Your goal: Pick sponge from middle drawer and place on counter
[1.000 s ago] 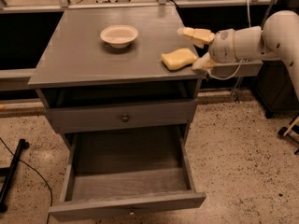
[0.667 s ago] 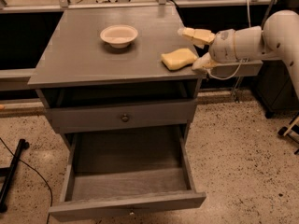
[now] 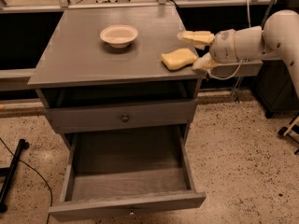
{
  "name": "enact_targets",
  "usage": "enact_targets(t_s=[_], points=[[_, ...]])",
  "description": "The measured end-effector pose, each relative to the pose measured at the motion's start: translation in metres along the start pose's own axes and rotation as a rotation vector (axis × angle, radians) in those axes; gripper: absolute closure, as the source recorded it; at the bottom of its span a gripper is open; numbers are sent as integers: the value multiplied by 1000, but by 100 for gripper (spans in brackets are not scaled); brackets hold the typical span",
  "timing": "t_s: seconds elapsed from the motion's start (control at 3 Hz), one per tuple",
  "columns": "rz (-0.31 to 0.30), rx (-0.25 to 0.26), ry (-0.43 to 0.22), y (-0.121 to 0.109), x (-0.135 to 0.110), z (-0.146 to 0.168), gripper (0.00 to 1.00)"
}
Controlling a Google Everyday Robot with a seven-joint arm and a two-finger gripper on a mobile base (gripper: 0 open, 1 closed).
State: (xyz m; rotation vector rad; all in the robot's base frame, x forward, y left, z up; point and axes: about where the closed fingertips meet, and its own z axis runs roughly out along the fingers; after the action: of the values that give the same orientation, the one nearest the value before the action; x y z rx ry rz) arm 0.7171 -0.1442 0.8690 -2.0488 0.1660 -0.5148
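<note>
The pale-yellow sponge [image 3: 178, 59] lies flat on the counter [image 3: 79, 55] near its right front edge. My gripper [image 3: 198, 50] is at the counter's right edge, just right of the sponge, with its two pale fingers spread, one [image 3: 196, 37] behind the sponge and one [image 3: 202, 63] at its right end. The gripper is open and holds nothing. The middle drawer [image 3: 126, 171] is pulled fully out below, and its grainy gray floor is bare.
A round cream bowl [image 3: 119, 34] stands on the counter behind and left of the sponge. A shallower drawer front with a round knob [image 3: 124, 118] is closed above the open drawer. A black stand leg [image 3: 11, 171] lies on the speckled floor at the left.
</note>
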Motion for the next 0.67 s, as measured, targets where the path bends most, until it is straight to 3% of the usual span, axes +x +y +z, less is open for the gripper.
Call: enact_targets(t_s=[0.33, 0.67], points=[[0, 0, 0, 0, 0, 0, 14], [-19, -15, 26, -6, 15, -26, 11]])
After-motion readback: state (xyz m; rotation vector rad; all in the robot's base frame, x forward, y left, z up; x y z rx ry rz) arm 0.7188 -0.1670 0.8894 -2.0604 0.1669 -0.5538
